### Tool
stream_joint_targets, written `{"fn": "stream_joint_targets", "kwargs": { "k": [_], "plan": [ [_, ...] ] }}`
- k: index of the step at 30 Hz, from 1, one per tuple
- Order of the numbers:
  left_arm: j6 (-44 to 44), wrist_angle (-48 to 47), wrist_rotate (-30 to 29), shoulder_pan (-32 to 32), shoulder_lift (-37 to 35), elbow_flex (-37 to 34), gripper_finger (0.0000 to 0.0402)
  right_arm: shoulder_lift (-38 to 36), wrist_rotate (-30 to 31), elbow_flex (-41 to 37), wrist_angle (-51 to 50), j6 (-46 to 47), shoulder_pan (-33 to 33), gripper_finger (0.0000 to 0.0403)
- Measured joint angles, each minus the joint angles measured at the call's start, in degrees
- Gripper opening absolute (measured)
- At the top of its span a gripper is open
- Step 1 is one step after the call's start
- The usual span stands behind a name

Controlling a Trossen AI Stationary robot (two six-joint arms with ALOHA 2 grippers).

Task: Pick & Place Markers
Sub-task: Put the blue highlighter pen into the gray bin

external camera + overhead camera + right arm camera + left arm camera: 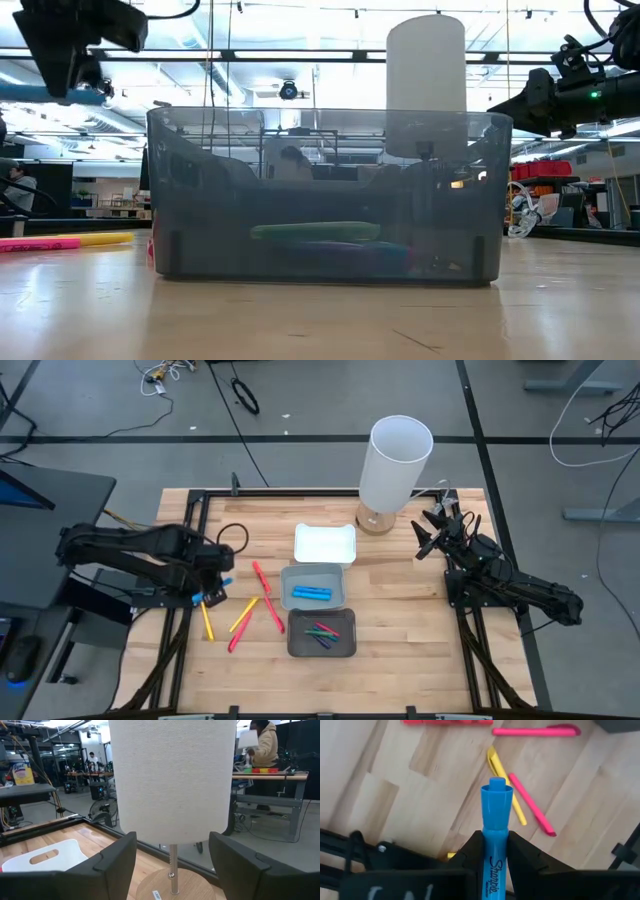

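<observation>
Left gripper: fingers pinched tight on a blue marker, gripping its barrel; the capped end sticks out past the fingertips. In the high view the gripper sits above the worktop's left part, raised off the wood, over the loose markers.
Right gripper: fingers spread wide, nothing between them. It sits at the worktop's far right, pointed at the lamp.
Loose markers: a yellow one, an orange-yellow one and several red and pink ones lie on the bare wood left of the trays, some side by side. The left wrist view shows a yellow marker with a pink one just beside it, and another pink one farther off.
Grey tray: middle of the worktop, blue markers inside.
Dark tray: touching the grey tray on its near side; holds green, purple and red markers. In the low view its smoky wall fills the middle, with a green marker visible through it.
White tray: far side of the grey tray, touching it.
Lamp: white shade on a round wooden base, far edge of the worktop, just beside the right gripper.
Worktop: pale wood planks in a black frame.
</observation>
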Motion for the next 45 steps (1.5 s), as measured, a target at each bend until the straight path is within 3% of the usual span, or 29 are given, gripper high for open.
{"fn": "stream_joint_targets", "kwargs": {
  "k": [12,20,31,45],
  "plan": [
    [3.5,-2.2,0.3,0.0,0.1,2.5,0.0065,0.0,0.0,0.0,0.0,0.0,0.0,0.0251],
    [7.3,-4.5,-1.5,0.1,4.0,5.1,0.0065,0.0,0.0,0.0,0.0,0.0,0.0,0.0251],
    [14.0,-4.5,-3.3,2.1,12.8,12.2,0.0065,0.0,0.0,0.0,0.0,0.0,0.0,0.0251],
    [21.6,-4.4,-5.3,5.6,29.2,28.6,0.0065,0.0,0.0,0.0,0.0,0.0,0.0,0.0251]
  ]
}}
